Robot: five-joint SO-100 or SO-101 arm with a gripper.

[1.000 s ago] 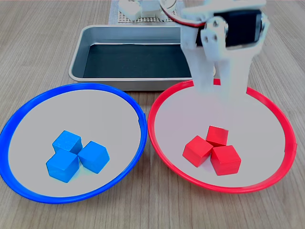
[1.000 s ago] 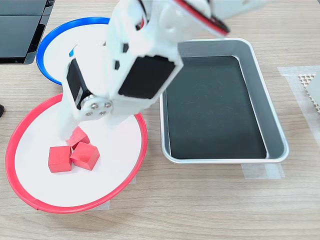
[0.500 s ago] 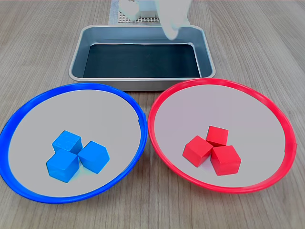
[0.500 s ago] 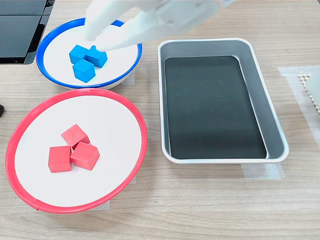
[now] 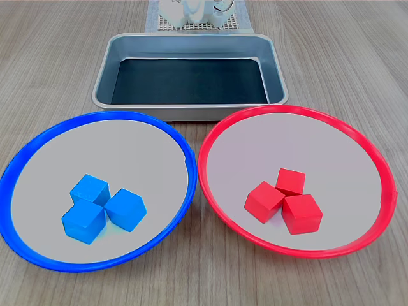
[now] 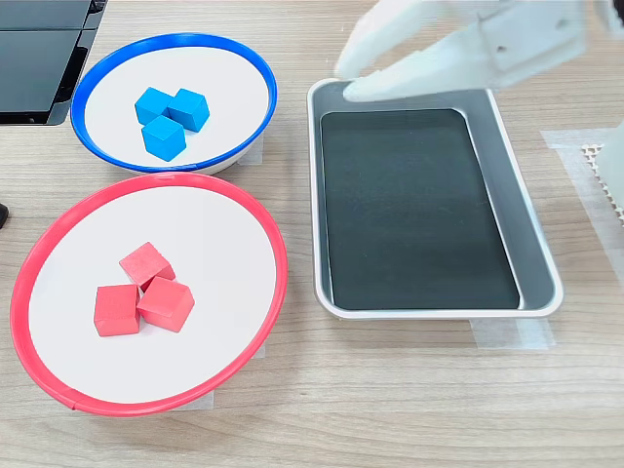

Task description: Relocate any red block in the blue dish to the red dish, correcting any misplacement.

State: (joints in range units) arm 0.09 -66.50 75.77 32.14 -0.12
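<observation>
The large round shallow blue-rimmed dish (image 5: 95, 191), pale grey inside, holds only three small glossy blue cubes (image 5: 102, 208) bunched together in both exterior views; no red cube lies in it. All three small glossy red cubes (image 5: 285, 201) sit touching one another inside the large round red-rimmed dish (image 5: 293, 182), which stands just beside the blue-rimmed dish, rims nearly meeting; which of them is the red block of the task cannot be told, since they look alike. By that layout the sorting looks finished. Beyond the blue-rimmed dish, away from the camera in the first exterior view, rests a rectangular metal tray (image 5: 189, 109) with a dark floor and nothing in it. The white plastic gripper (image 6: 353, 80) appears blurred in the second exterior view, hanging over the tray's edge on the side toward the blue-rimmed dish, well apart from every cube; its two fingers look parted at the tips with nothing between them (the blur makes this a cautious reading). Should a red cube need lifting, it seems light, rigid and smooth-faced, so somewhat slippery; the sound hold would be across two opposite flat faces, centred, approached from above, choosing a cube whose sides are free of its neighbours.
</observation>
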